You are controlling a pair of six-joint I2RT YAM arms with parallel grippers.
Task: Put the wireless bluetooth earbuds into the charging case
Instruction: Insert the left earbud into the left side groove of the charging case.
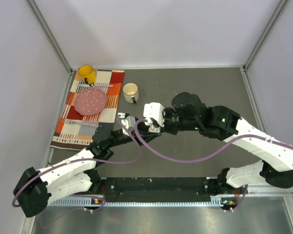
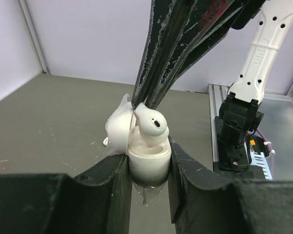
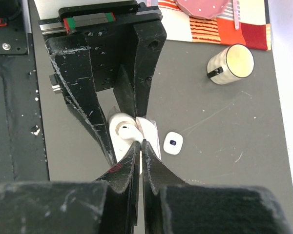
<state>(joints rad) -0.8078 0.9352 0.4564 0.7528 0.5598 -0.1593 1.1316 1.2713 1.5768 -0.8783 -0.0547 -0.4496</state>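
Left wrist view, centre: left gripper (image 2: 147,155) clamped on the glossy white pebble-shaped charging case (image 2: 147,163), lid open to the left. Right gripper (image 2: 139,103) pinches a smooth white plastic earbud (image 2: 151,123), lower end in the case's open well. Only the right wrist view shows a small white rounded-square piece (image 3: 173,143) on the matte grey table (image 3: 224,126), with a cream mug (image 3: 233,63) upper right. Top view hides the earbud.

Tight quarters around the charging case (image 2: 146,165)
The left gripper (image 2: 147,155) walls both its sides; the right gripper's (image 3: 140,144) closed tips sit on the earbud (image 2: 152,124) in its mouth. You get bare table (image 3: 224,122) past a small white piece (image 3: 173,143) just beside it, up to the cream mug (image 3: 233,63).
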